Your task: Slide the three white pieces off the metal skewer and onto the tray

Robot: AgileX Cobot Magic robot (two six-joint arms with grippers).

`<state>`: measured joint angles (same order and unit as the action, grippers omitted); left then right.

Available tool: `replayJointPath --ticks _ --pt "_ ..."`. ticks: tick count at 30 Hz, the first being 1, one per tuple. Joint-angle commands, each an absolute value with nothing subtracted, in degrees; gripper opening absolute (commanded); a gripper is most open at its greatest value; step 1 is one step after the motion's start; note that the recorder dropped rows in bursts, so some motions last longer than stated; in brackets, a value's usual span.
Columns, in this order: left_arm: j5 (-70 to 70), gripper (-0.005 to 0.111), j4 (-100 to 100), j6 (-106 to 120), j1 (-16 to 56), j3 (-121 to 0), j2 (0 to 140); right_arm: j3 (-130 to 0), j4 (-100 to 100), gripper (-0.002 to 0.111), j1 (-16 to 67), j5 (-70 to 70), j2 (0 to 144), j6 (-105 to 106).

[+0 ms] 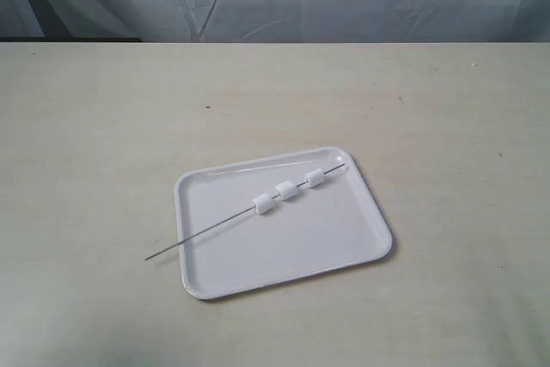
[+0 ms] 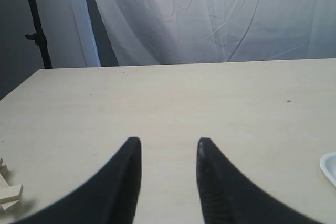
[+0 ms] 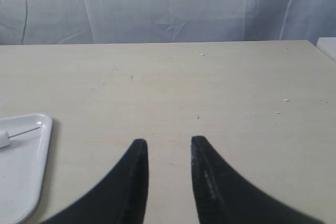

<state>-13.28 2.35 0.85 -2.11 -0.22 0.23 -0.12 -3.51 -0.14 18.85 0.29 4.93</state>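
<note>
Three white pieces [image 1: 288, 190], small matte cylinders, threaded apart along one half of thin grey metal skewer [image 1: 215, 226], laid diagonally across glossy white tray [image 1: 258, 272] beneath it, bare end jutting past rim, loaded end inside near corner.

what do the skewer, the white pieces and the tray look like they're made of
The skewer looks like bare grey metal wire: thin, straight, dull sheen. The pieces look soft and matte white, marshmallow or perhaps foam. The tray seems glossy white plastic; its rim shows bright highlights.
</note>
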Motion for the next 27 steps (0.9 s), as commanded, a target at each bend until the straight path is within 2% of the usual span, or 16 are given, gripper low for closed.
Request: replayJointPath --ticks 1,6,13,20,27 --pt "-13.03 0.035 2.42 0.53 -2.25 0.0 0.0 0.0 -3.25 0.028 0.08 18.26 0.0 4.97" --pt "-6.41 0.035 0.0 0.41 -2.25 0.0 0.0 0.0 -3.33 0.028 0.08 14.16 0.0 4.97" --pt "7.4 0.035 -0.87 0.41 -2.25 0.0 0.0 0.0 -3.45 0.028 0.08 -4.63 0.0 4.97" --pt "8.85 0.035 -0.49 0.41 -2.25 0.0 0.0 0.0 -2.6 0.028 0.0 -8.19 0.0 5.7" --pt "12.51 0.035 -0.5 0.41 -2.25 0.0 0.0 0.0 -2.02 0.028 0.0 -22.36 0.0 7.35"
